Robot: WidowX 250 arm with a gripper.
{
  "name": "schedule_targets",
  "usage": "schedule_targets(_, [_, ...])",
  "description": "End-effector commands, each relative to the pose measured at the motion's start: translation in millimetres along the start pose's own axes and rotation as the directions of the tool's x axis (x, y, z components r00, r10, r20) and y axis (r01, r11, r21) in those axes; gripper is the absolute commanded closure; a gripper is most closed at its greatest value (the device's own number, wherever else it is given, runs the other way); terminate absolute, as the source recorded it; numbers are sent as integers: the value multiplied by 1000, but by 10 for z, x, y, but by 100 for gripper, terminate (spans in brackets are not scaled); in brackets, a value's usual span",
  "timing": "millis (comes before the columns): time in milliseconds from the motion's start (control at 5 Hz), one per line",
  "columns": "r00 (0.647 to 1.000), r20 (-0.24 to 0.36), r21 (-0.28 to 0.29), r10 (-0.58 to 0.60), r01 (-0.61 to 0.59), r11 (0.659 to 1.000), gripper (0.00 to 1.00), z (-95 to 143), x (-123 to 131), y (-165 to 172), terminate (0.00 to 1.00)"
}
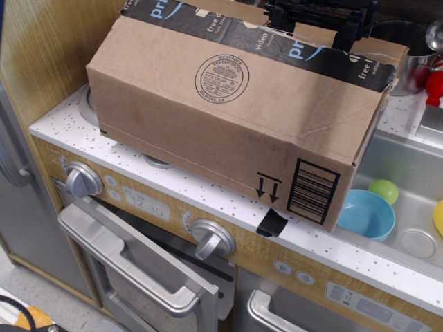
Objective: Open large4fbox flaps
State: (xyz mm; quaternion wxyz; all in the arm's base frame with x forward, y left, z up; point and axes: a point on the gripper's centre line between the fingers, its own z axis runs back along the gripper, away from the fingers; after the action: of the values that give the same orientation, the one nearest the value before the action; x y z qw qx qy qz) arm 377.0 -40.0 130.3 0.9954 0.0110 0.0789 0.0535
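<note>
- Sitting across the left part of the white speckled tabletop point(208, 190), the large4fbox point(228, 124) covers the stove area, its long side facing the front edge and its right end overhanging the sink point(408, 187).
- The box's near top flap carries a round stamp point(222, 80) and the front face, at the lower right corner, a barcode point(314, 189) with two downward arrows point(268, 187) just beside it.
- A scrap of black tape point(271, 223) hangs from the bottom edge of the box over the tabletop's front edge.
- The flaps point(228, 24) lie along the top of the box, edged with black tape printed in blue and white; the near flap's taped edge looks slightly raised above the front face.
- The black claw point(315, 17) is at the top of the box toward the far right corner, touching or just above the taped flap edge.
- Its jaws are apart, though the top of the picture cuts it off.
- In the sink, a blue bowl point(367, 214) sits near the front, with a green ball point(384, 191) just behind it.
- A metal pot point(412, 48) stands behind the box's right end, near the tabletop's far edge.
- Two stove knobs point(83, 180) are set on the stove front below the tabletop.
</note>
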Motion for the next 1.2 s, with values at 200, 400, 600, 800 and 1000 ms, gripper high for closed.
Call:
schedule_targets(200, [993, 83, 34, 79, -82, 996, 0, 629, -558, 122, 0])
schedule_targets(400, [987, 120, 39, 110, -116, 993, 0, 691, -756, 191, 0])
schedule_targets(600, [968, 198, 29, 157, -166, 986, 0, 652, -1006, 225, 0])
schedule_targets(800, [949, 253, -12, 191, -194, 981, 0, 482, -1178, 267, 0])
schedule_targets(1000, [932, 294, -62, 213, -203, 977, 0, 284, -1291, 317, 0])
